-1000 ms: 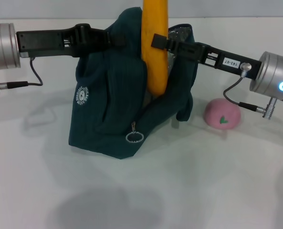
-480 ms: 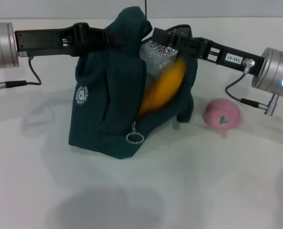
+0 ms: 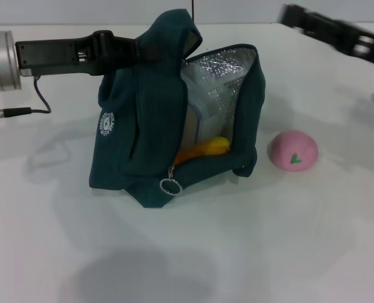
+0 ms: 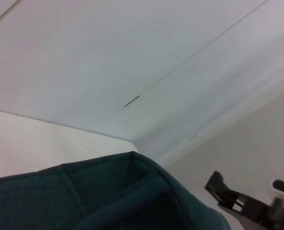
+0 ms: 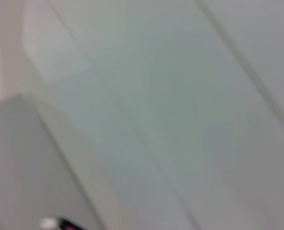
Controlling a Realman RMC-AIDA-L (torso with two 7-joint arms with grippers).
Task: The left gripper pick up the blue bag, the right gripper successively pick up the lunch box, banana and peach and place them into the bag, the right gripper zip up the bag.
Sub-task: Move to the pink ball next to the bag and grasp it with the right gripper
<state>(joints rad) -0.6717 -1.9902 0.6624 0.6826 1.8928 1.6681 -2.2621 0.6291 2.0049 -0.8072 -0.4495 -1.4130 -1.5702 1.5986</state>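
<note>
Gripping the blue bag [image 3: 142,120] with its round white logo [image 3: 107,124], left gripper [image 3: 150,52] jaws clamped.

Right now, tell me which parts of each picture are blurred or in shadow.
Head view: the right gripper at the top right is smeared by motion blur; the blue bag, banana and peach are sharp, with soft shadows on the table. Left wrist view: bag fabric sharp, the other arm slightly soft. Right wrist view: blurred all over, nothing recognisable.
</note>
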